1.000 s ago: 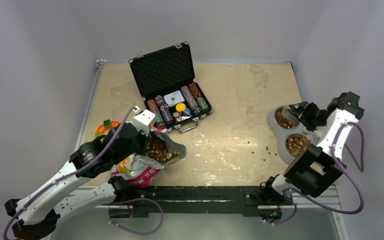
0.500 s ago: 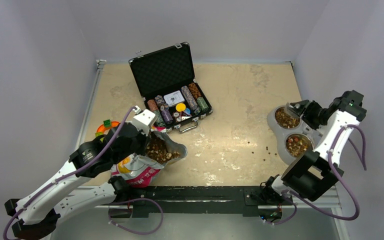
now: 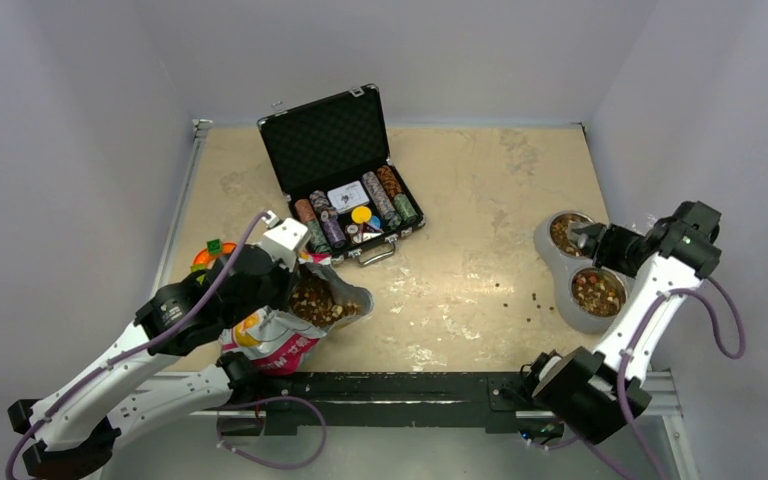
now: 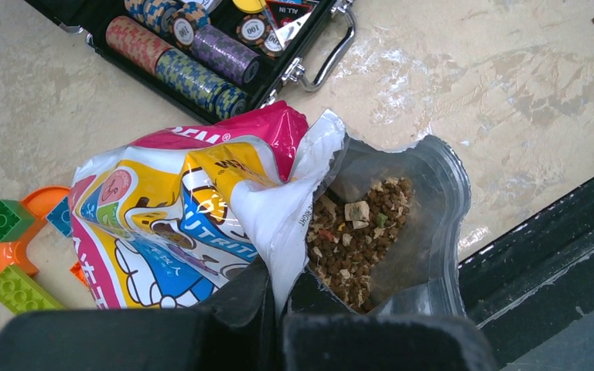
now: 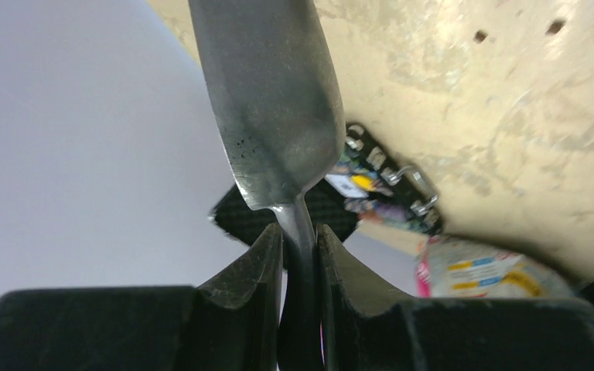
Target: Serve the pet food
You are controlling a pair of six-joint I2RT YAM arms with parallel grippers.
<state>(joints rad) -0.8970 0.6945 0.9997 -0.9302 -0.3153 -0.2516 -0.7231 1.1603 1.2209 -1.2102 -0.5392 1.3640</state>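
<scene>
The pet food [image 4: 356, 239] lies as brown kibble inside the open printed bag [image 4: 178, 201], which stands at the table's near left [image 3: 280, 335]. My left gripper [image 4: 278, 290] is shut on the bag's white rim, holding the mouth open [image 3: 295, 275]. More pet food fills both cups of the grey double bowl [image 3: 548, 272] at the right. My right gripper [image 5: 300, 239] is shut on the handle of a metal spoon [image 5: 271, 100]. In the top view it [image 3: 600, 240] hangs over the bowl's far cup.
An open black case of poker chips [image 3: 345, 170] stands behind the bag. Coloured toy blocks [image 4: 11, 255] lie to the bag's left. A few loose kibbles [image 3: 520, 295] are scattered left of the bowl. A black rail [image 3: 390, 385] runs along the near edge.
The right arm has swung: its elbow dropped toward the near edge and the wrist with the spoon came slightly nearer over the bowl. The left arm and bag have not moved.
</scene>
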